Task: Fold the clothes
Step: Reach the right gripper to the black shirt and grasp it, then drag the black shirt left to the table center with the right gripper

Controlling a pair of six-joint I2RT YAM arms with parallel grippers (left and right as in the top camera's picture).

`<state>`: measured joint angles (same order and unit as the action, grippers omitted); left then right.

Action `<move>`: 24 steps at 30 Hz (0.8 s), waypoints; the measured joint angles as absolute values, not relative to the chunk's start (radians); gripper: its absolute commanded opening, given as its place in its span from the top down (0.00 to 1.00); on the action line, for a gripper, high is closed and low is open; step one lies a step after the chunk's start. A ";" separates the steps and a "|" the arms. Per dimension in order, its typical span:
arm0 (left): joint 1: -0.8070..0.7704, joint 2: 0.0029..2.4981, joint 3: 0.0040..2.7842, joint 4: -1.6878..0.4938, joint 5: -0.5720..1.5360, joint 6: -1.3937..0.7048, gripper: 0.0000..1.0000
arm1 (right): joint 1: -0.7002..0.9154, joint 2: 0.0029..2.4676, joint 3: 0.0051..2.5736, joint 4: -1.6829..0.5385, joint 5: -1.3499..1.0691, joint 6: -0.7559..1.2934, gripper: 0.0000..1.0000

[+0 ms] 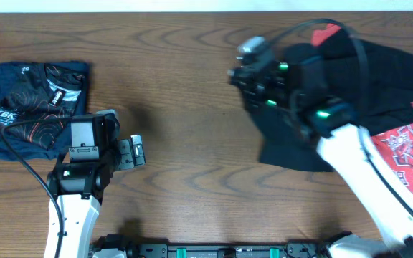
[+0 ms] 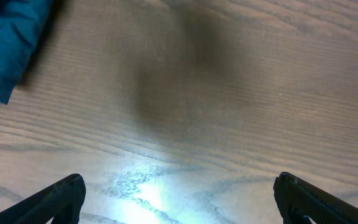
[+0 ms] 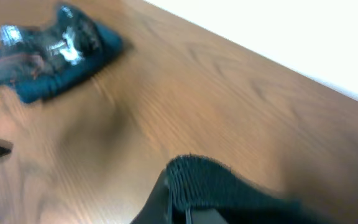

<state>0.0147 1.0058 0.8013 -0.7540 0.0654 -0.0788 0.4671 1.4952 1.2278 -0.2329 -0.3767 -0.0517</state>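
A plain black shirt (image 1: 378,79) lies crumpled at the right of the table, partly over a coral-red shirt with white lettering (image 1: 411,154). My right gripper (image 1: 244,77) is shut on a ribbed edge of the black shirt (image 3: 210,180) and holds it lifted off the table at the shirt's left side. My left gripper (image 2: 179,199) is open and empty, high over bare wood at the left front; in the overhead view it (image 1: 136,152) points right.
A folded dark blue shirt with red line print (image 1: 31,107) lies at the far left, just behind my left arm; it shows in the left wrist view (image 2: 8,43) and the right wrist view (image 3: 55,53). A bit of red fabric (image 1: 327,32) peeks from behind the black shirt.
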 measured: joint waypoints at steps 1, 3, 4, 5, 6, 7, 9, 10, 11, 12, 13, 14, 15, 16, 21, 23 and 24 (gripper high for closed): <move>0.015 1.006 0.802 -0.752 0.067 -0.079 0.02 | 0.490 1.539 1.226 -0.154 -0.380 -0.048 0.84; 0.015 1.006 0.802 -0.750 0.068 -0.079 0.02 | 0.520 1.619 1.225 -0.003 -0.383 -0.036 0.63; 0.015 1.006 0.803 -0.749 0.068 -0.079 0.02 | 0.535 1.662 1.225 0.056 -0.382 -0.036 0.38; 0.015 1.006 0.803 -0.748 0.068 -0.079 0.02 | 0.543 1.686 1.225 0.075 -0.370 -0.024 0.31; 0.015 1.006 0.803 -0.748 0.068 -0.079 0.02 | 0.549 1.710 1.225 0.081 -0.356 -0.015 0.26; 0.015 1.006 0.803 -0.748 0.068 -0.079 0.02 | 0.551 1.728 1.224 0.075 -0.328 -0.004 0.17; 0.015 1.006 0.803 -0.748 0.068 -0.079 0.02 | 0.542 1.744 1.224 0.025 -0.265 0.018 0.03; 0.015 1.006 0.803 -0.743 0.068 -0.079 0.02 | 0.530 1.744 1.222 -0.014 -0.221 0.024 0.01; 0.015 1.006 0.803 -0.738 0.068 -0.079 0.02 | 0.514 1.739 1.222 -0.060 -0.180 0.036 0.01; 0.015 1.006 0.803 -0.729 0.068 -0.079 0.02 | 0.493 1.731 1.222 -0.114 -0.132 0.047 0.01; 0.015 1.006 0.803 -0.713 0.076 -0.079 0.02 | 0.460 1.716 1.223 -0.198 -0.070 0.065 0.01; 0.015 1.006 0.803 -0.707 0.084 -0.079 0.02 | 0.438 1.705 1.222 -0.250 -0.036 0.072 0.01; 0.015 1.006 0.803 -0.693 0.105 -0.079 0.02 | 0.401 1.683 1.222 -0.338 0.011 0.088 0.01; 0.015 1.006 0.803 -0.670 0.133 -0.079 0.02 | 0.359 1.659 1.222 -0.434 0.054 0.102 0.01; 0.001 1.037 0.803 -0.568 0.279 -0.109 0.02 | 0.133 1.563 1.224 -0.810 0.174 0.200 0.01; -0.025 1.076 0.803 -0.529 0.319 -0.132 0.02 | 0.044 1.559 1.218 -0.912 0.199 0.255 0.03; -0.048 1.105 0.803 -0.509 0.337 -0.143 0.02 | 0.002 1.560 1.207 -0.937 0.201 0.283 0.08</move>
<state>-0.0483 1.1053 0.8032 -0.5091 0.3370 -0.1432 0.0021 1.5597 1.2068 -0.9367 0.2008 0.2832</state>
